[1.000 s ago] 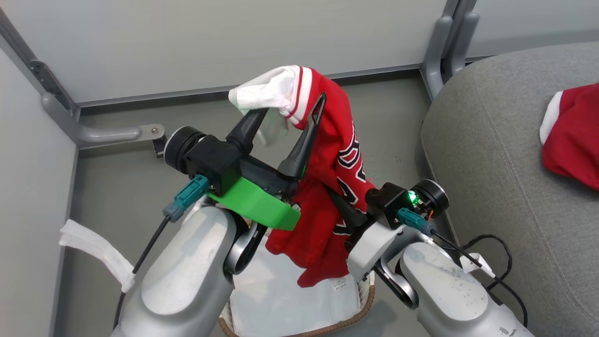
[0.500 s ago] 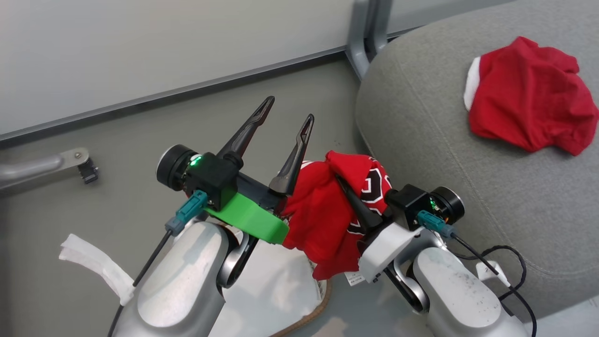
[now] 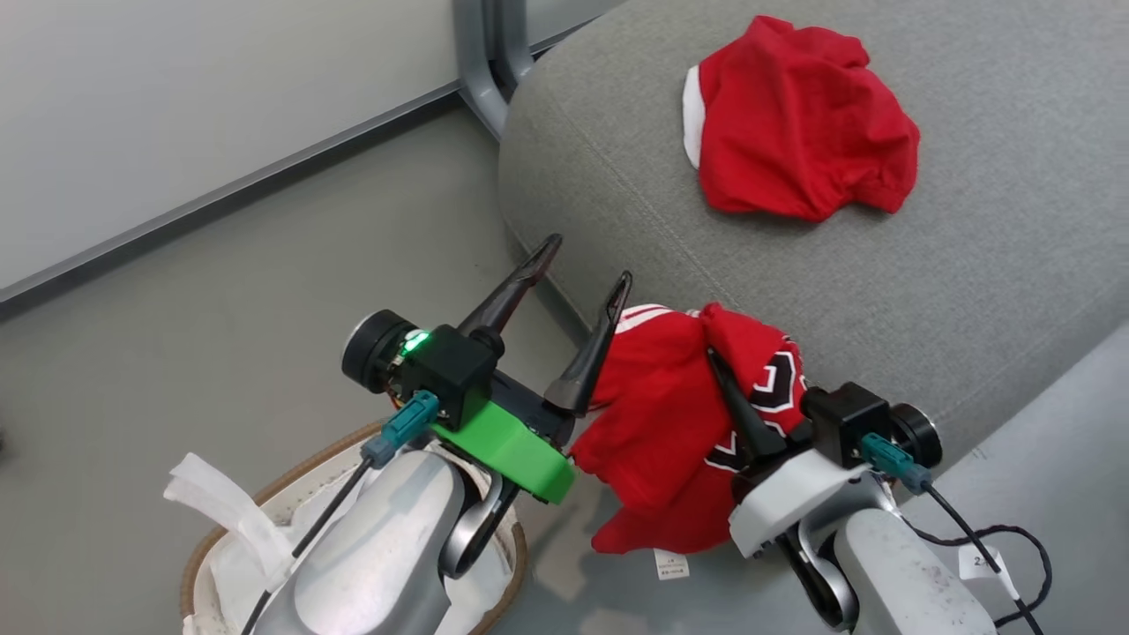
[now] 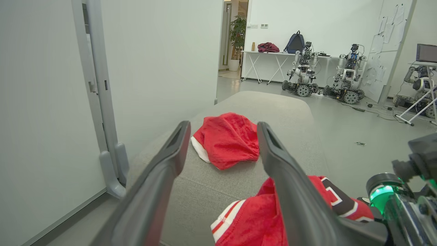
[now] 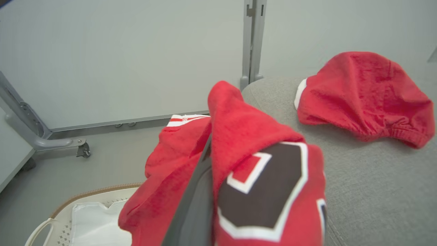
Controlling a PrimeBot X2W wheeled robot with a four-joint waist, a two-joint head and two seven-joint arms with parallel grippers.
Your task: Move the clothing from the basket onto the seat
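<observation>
My right gripper (image 3: 716, 360) is shut on a red garment (image 3: 661, 432) with black-and-white marks, which hangs bunched at the front edge of the grey seat (image 3: 970, 291). In the right wrist view the cloth (image 5: 239, 130) drapes over the gripper (image 5: 207, 143). My left gripper (image 3: 588, 262) stands open and empty just left of that garment, its fingers wide apart (image 4: 223, 127). Another red garment (image 3: 794, 132) with white trim lies on the seat further back. The basket (image 3: 265, 483) with its white liner sits on the floor under my left arm.
A grey wall panel with a metal post (image 3: 481, 53) stands behind the seat's left end. A black cable (image 3: 997, 547) trails by my right arm. A caster foot (image 5: 82, 150) sits on the floor, and other robots (image 4: 304, 71) stand in the far room.
The left gripper has moved away from the garment's white-trimmed end and is still wide open. The garment still hangs from the right gripper alone. The head camera has turned toward the seat.
</observation>
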